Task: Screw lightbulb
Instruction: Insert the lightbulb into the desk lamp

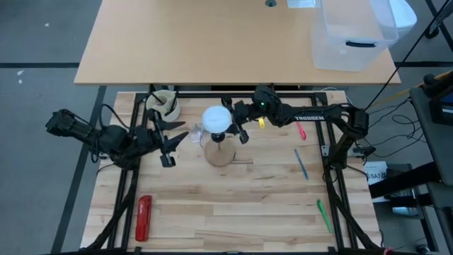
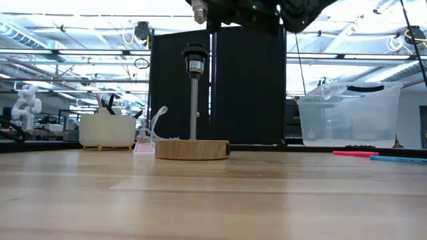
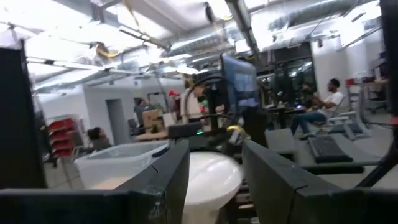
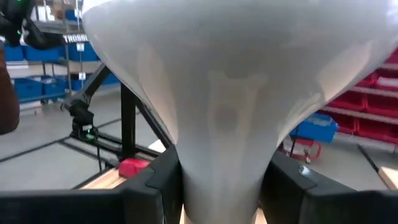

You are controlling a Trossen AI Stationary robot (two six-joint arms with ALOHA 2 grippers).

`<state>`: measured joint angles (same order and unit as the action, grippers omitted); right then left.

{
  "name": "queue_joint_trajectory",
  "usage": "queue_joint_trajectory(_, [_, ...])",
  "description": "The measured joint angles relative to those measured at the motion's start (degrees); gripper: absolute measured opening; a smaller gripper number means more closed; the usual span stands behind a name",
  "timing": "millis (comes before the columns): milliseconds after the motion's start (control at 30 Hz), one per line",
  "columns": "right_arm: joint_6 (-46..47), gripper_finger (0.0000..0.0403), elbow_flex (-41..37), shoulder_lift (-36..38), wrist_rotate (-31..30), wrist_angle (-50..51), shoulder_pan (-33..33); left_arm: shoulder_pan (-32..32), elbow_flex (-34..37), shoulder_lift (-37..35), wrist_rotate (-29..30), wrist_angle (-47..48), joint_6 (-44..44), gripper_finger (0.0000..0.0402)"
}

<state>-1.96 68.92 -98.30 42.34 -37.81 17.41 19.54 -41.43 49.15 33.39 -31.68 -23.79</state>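
Note:
The white lightbulb [image 1: 216,119] hangs in the air with its dome up, and my right gripper [image 1: 231,122] is shut on it. Its silvery screw base [image 2: 199,12] points down, just above the black socket [image 2: 194,57]. The socket tops a thin rod that stands on the round wooden disc [image 2: 192,148]. My left gripper [image 1: 177,136] waits open to the left of the lamp, raised off the table and pointing at the bulb. The left wrist view shows the dome [image 3: 211,177] beyond its fingers. My right gripper pinches the bulb's tapering neck [image 4: 221,155] between its two fingers, below the dome. The fingers come in about level from the table's right side. The bulb is upright, lifted clear, with its screw base above the socket.
A white tub with tools [image 1: 164,105] stands at the far left, with a clear plastic piece [image 1: 190,134] beside the lamp. A red tool [image 1: 144,216] lies near left. Pink [image 1: 301,131], blue [image 1: 302,164] and green [image 1: 323,216] pens lie on the right. A clear bin [image 1: 354,35] sits on the far table.

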Motion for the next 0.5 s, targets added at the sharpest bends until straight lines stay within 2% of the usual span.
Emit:
queue_joint_trajectory(133, [1.1,0.0153,-2.5,0.0,0.2,-3.2,0.1,-4.0,-1.7,0.0,-0.3,3.5,3.9,0.0153])
queue_joint_trajectory(333, [1.3,0.0153,-5.1,0.0,-0.3,-7.3,0.2,-10.4,-10.5,2.0,-5.6,18.9,10.0,0.0153])
queue_joint_trajectory(500, [1.3,0.0153,-6.2,-0.3,-1.0,-9.1,0.2,-15.8,-19.8,6.2,-14.0,30.8,13.4,0.0153])
